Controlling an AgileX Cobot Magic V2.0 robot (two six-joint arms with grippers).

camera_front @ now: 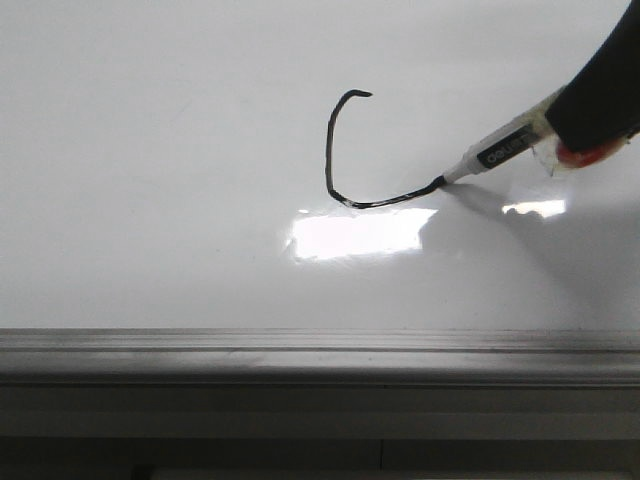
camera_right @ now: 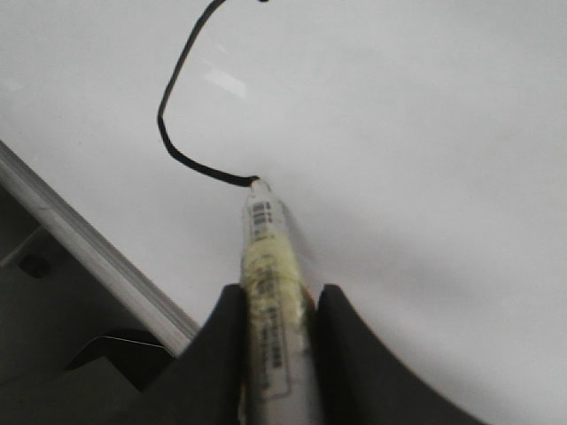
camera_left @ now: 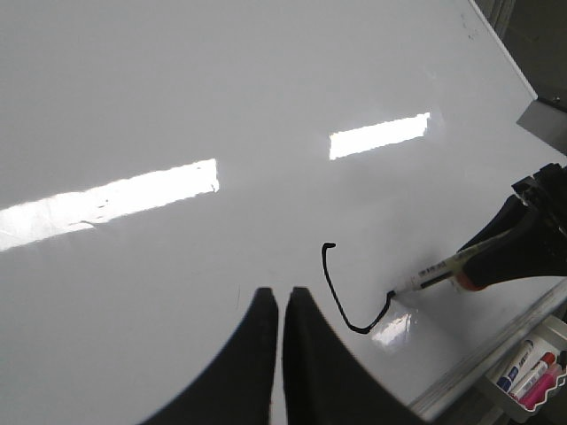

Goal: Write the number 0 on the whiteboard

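Glossy whiteboard (camera_front: 150, 150) filling the front view, grey metal ledge (camera_front: 320, 352) along its lower edge. Half-drawn number 0 (camera_front: 332, 160) near the middle of the board: small hook at the top, left side running down, bottom stroke sweeping right, right side not yet closed. Same open curve visible in the left wrist view (camera_left: 335, 297) and the right wrist view (camera_right: 177, 133).

Right gripper (camera_right: 276, 305) clamped on a white marker (camera_front: 500, 148), barrel wrapped in yellowish tape between the dark fingers (camera_right: 217, 336). Black tip touching the board at the right end of the bottom stroke. Marker slanting down and left from the gripper at the upper right of the front view, red part just beside the grip.

Left gripper (camera_left: 279, 305) hanging over bare board just left of the curve, its two dark fingers (camera_left: 252, 354) almost pressed together, only a thin slit between, holding nothing.

Bright rectangular glare (camera_front: 360, 232) just below the stroke. Tray of coloured markers (camera_left: 530, 370) beyond the board's edge in the left wrist view.
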